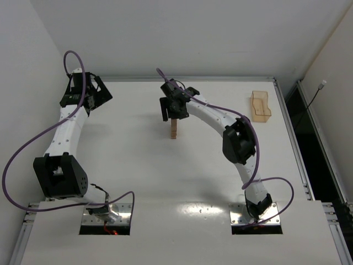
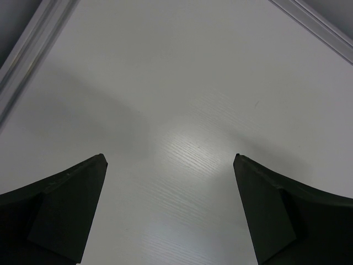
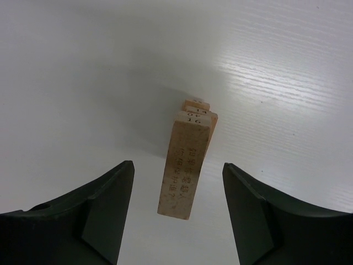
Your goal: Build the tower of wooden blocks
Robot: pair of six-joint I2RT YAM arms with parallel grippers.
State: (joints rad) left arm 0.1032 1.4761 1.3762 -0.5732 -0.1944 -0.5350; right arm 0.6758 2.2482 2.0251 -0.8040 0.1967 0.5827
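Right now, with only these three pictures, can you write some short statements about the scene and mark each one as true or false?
1. The right gripper is open, directly over the tower. True.
2. The left gripper is shut on something. False: it is open, and only the bare table shows between its fingers.
3. The orange tray stands at the left side of the table. False: it is at the far right, well away from both grippers.
4. The tower stands upright near the middle of the table. True.
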